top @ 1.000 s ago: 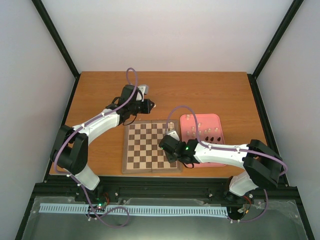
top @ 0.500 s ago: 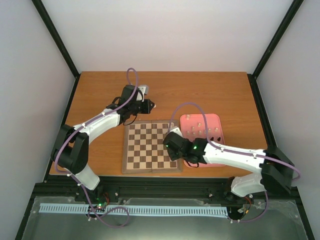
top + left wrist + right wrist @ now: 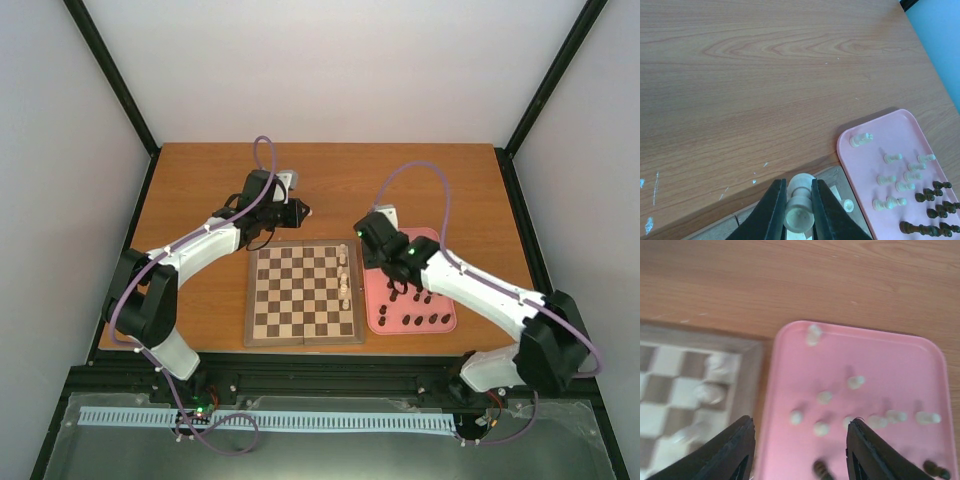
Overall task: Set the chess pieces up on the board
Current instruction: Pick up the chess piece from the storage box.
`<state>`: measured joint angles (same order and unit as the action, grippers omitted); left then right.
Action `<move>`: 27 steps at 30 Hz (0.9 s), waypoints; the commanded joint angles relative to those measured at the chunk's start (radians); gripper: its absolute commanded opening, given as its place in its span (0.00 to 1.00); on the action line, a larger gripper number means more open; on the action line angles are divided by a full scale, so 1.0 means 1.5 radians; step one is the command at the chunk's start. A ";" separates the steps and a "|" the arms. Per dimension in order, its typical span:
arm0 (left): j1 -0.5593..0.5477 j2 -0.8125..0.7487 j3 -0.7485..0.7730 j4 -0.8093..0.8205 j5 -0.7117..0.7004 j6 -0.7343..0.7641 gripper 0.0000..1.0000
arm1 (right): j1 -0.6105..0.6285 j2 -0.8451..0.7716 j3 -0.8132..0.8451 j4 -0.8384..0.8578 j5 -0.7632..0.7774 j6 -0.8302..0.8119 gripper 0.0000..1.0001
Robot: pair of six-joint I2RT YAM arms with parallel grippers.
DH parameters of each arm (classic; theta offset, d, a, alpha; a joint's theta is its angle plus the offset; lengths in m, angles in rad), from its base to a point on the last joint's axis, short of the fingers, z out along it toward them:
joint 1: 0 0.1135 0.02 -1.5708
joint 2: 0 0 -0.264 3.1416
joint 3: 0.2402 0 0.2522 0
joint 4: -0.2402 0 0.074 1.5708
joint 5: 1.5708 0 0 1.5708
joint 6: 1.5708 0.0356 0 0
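The board (image 3: 305,293) lies mid-table, with a few cream chess pieces (image 3: 344,277) standing in its right column. My left gripper (image 3: 303,211) hovers just beyond the board's far edge. In the left wrist view it (image 3: 799,200) is shut on a cream chess piece (image 3: 800,207) above the board's corner (image 3: 837,177). My right gripper (image 3: 368,245) is over the far left of the pink tray (image 3: 440,300). In the right wrist view it (image 3: 800,440) is open and empty above loose cream pieces (image 3: 824,397). The picture there is blurred.
The pink tray (image 3: 880,355) lies right of the board (image 3: 670,390) and holds several cream pieces (image 3: 892,158) and several dark pieces (image 3: 935,192). The dark ones (image 3: 420,320) lie at its near end. Bare wooden table (image 3: 765,75) stretches beyond the board.
My right arm has swung from over the board's near right edge to the tray's far left end. Cream pieces now show in the board's right column. The left arm has not moved.
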<state>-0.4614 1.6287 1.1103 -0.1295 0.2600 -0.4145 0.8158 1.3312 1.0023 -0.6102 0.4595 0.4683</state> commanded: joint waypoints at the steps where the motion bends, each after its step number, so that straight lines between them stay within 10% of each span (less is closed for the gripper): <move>1: -0.001 -0.010 0.025 0.002 0.011 0.005 0.01 | -0.090 0.066 0.017 0.066 -0.033 -0.065 0.51; 27: -0.001 0.013 0.037 -0.005 -0.002 0.012 0.01 | -0.250 0.360 0.176 0.161 -0.207 -0.161 0.46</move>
<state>-0.4614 1.6356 1.1217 -0.1295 0.2646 -0.4141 0.4538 1.8503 1.2407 -0.3855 0.1818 0.2451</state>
